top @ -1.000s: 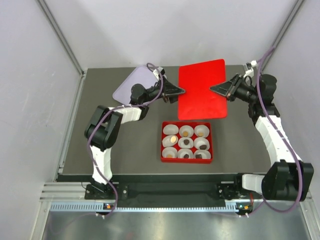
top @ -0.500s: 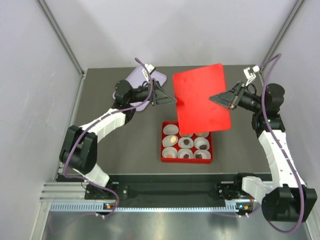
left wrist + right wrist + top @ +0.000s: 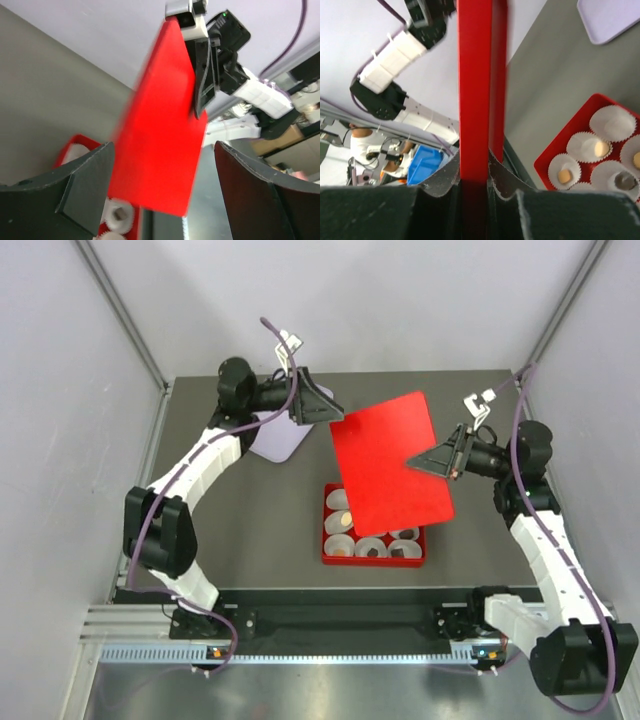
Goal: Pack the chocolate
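Chocolate [image 3: 563,176]: small roundish pieces, no discernible long axis or heading, seated in white cups [image 3: 585,146] inside red box [image 3: 372,561] on counter [image 3: 250,520]; red lid [image 3: 385,455] tilted above box, right gripper [image 3: 412,462] clamping one edge, left gripper [image 3: 338,415] spread empty beside it; risk: single-edge hold lets lid land skewed, crushing cups.

The white-shelled left arm [image 3: 205,455] and white-shelled right arm [image 3: 548,540] had black joint housings and looping purple cables [image 3: 266,324]. The black left end effector [image 3: 335,415] and black right end effector [image 3: 415,460] were wedge-shaped.
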